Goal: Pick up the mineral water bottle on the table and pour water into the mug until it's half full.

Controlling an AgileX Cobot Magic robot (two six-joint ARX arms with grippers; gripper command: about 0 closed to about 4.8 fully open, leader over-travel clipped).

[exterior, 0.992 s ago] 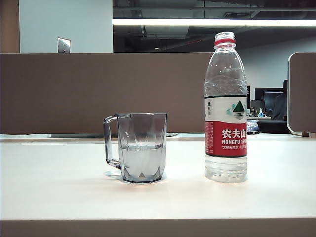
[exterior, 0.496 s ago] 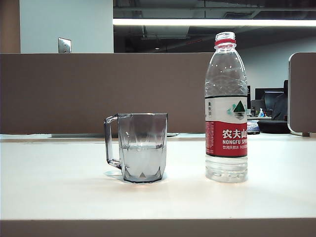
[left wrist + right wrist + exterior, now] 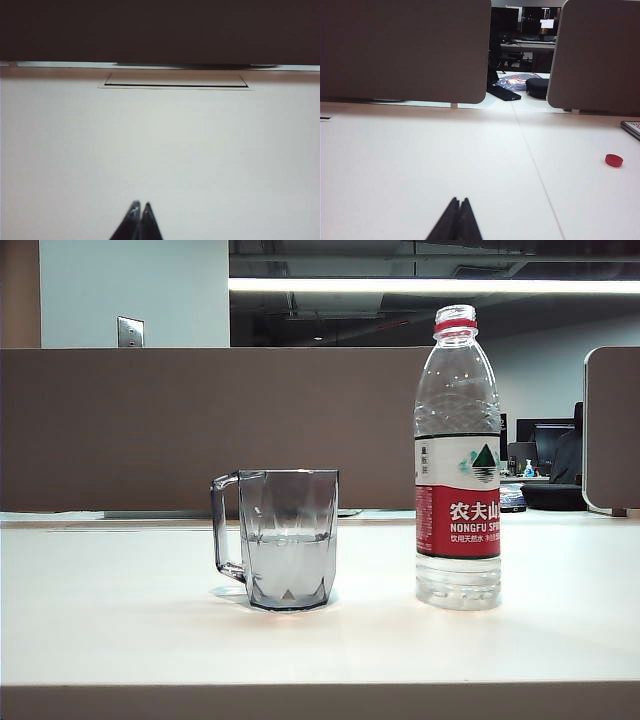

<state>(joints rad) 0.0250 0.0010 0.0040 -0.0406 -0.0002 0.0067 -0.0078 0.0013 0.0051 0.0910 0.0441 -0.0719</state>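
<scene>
The mineral water bottle [image 3: 458,460] stands upright and uncapped on the white table [image 3: 120,630], right of the mug [image 3: 286,538]. The clear grey mug holds water [image 3: 288,562] up to about half its height; its handle points left. The bottle holds a little water near its base. Neither gripper appears in the exterior view. My left gripper [image 3: 140,205] is shut and empty over bare tabletop. My right gripper [image 3: 459,200] is also shut with nothing in it, over the table; neither wrist view shows the bottle or the mug.
A brown partition [image 3: 200,425] runs behind the table. In the right wrist view a red bottle cap [image 3: 614,160] lies on the table at the far side, near a dark device edge [image 3: 631,127]. A rectangular hatch [image 3: 175,82] sits in the tabletop ahead of the left gripper.
</scene>
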